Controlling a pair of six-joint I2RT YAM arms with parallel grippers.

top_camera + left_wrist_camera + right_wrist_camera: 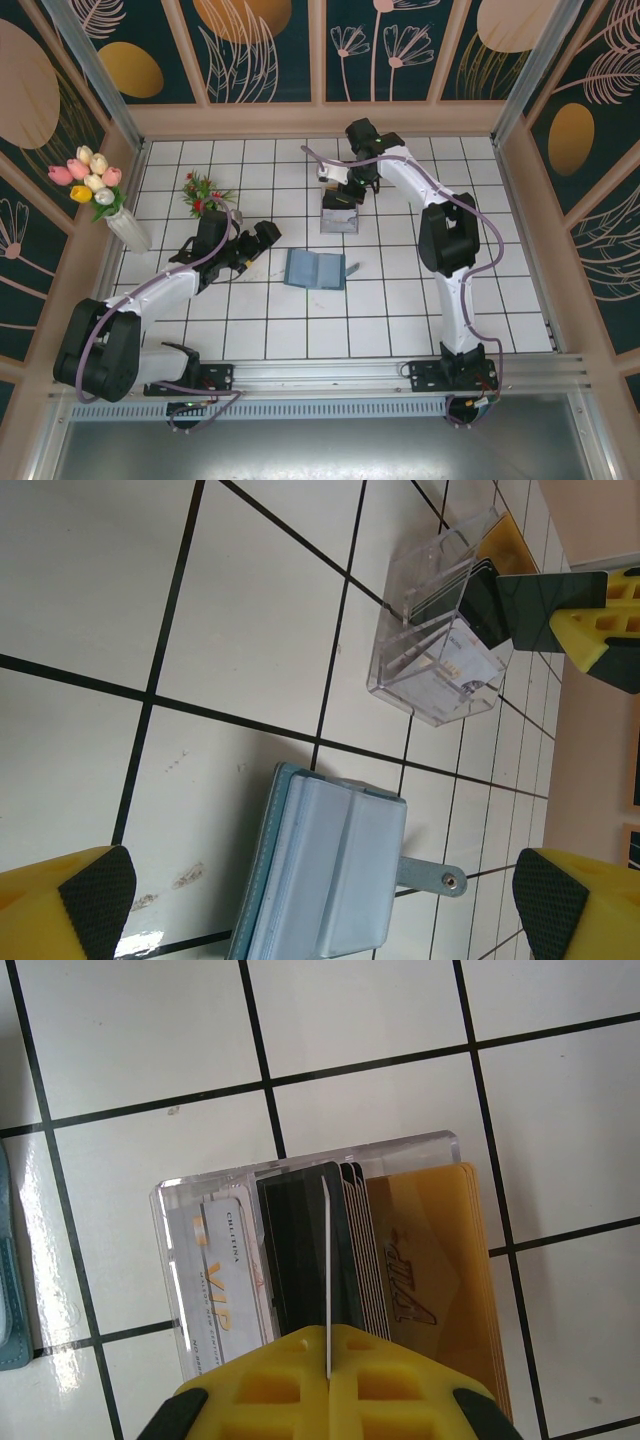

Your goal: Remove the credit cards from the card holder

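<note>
The card holder (315,269) lies open on the white tiles, pale blue inside faces up, its snap tab (440,878) pointing away. My left gripper (262,240) stands open just left of it; in the left wrist view the card holder (330,870) lies between the wide-apart fingertips of the left gripper (322,895), untouched. My right gripper (345,185) is shut on one credit card (326,1260), seen edge-on as a thin white line, held upright over the black cards in a clear stand (200,1195). The same credit card (545,610) looks dark from the left wrist.
The clear stand (340,213) holds a silver VIP card (215,1270), black cards (300,1250) and gold cards (430,1280). A vase of tulips (105,195) and a small red flower pot (205,195) stand at the left. Walls surround the tiled floor.
</note>
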